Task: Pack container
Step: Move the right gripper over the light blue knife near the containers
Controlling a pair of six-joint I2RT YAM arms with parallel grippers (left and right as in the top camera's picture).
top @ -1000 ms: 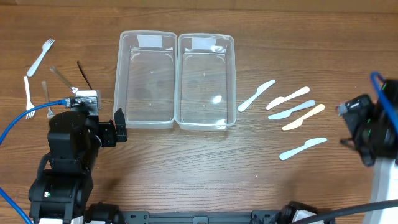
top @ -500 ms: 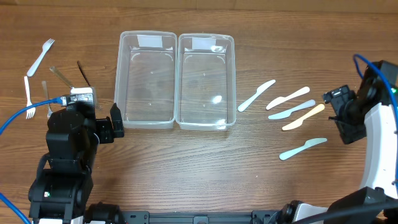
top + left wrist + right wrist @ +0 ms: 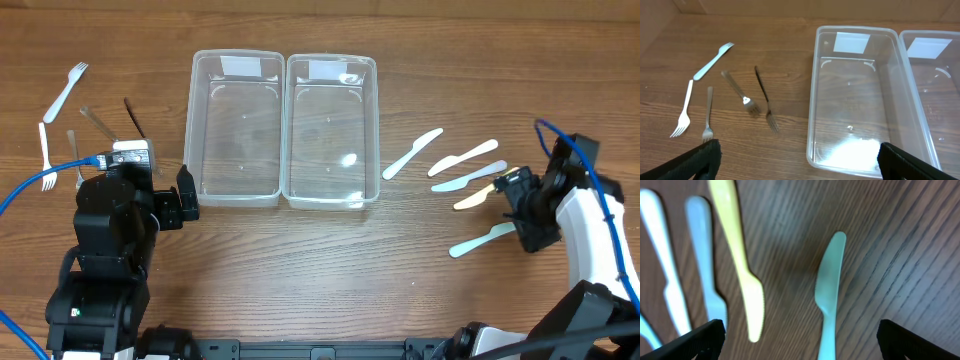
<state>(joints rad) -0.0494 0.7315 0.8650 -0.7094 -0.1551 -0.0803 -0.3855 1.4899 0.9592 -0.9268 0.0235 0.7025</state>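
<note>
Hovering my right tool (image 3: 518, 212), jaws apart, above the pale blue knife (image 3: 830, 280), flat on the surface (image 3: 300, 270) right of the empty containers (image 3: 284, 190); I fear it slipping, knocking the yellow knife (image 3: 737, 265).

The left arm (image 3: 110, 250) was built of blocky matte-black housings, with a small silver-grey module (image 3: 133, 156) at its 12 o'clock end and a thin blue cable (image 3: 40, 180) trailing off toward 9 o'clock. The right arm (image 3: 592, 245) had a smooth white shell over its long link and black parts at its 9 o'clock end, with a second blue cable (image 3: 545, 128) arching over it. Seen from either wrist, the fingers (image 3: 695, 159) were black with rough, angular edges.
</note>
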